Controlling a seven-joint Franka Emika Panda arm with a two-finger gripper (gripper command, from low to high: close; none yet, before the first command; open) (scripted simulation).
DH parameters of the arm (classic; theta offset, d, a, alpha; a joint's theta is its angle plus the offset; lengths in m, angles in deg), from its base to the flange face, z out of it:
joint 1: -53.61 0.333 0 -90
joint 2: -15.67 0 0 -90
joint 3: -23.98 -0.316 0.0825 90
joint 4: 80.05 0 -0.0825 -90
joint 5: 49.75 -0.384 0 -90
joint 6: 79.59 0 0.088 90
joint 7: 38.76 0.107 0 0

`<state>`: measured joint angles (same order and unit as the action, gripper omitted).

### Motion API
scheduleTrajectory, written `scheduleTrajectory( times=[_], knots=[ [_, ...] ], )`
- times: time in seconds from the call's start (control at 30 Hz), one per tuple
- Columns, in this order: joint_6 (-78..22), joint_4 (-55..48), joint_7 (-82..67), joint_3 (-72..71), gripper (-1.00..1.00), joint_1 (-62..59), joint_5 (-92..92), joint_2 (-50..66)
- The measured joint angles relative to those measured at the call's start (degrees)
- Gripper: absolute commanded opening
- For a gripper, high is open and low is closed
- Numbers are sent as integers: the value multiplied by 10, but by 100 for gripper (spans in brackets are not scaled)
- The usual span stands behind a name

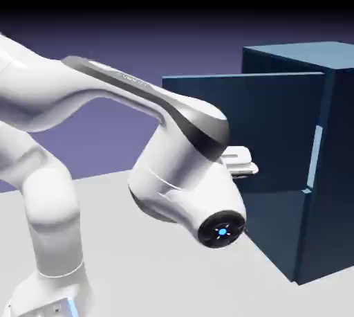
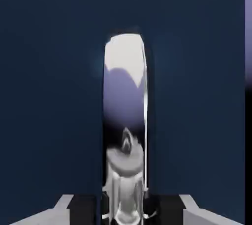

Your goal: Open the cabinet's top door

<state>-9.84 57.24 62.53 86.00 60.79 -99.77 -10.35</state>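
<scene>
The top door [image 1: 238,132] stood swung out from the cabinet [image 1: 325,163], its blue panel filling the space ahead of the gripper [image 2: 125,216]. The silver handle [image 2: 125,121] rose directly between the fingers, blocking forward travel. Open backdrop showed only past the door's edge on the hand's right.

The cabinet [image 1: 332,170] stands on the table [image 1: 173,267], right of the robot arm [image 1: 104,101]. Its top door [image 1: 276,129] stands swung outward toward the arm, above the lower door [image 1: 276,232]. The gripper [image 1: 238,160] is at the top door's face, its handle [image 2: 125,121] between the fingers.
</scene>
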Motion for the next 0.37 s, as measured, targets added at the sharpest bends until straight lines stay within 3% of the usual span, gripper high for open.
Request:
scheduleTrajectory(
  times=[0.37],
  knots=[
    [-172,-124,-91,191,-100,156,3,167]
  ],
)
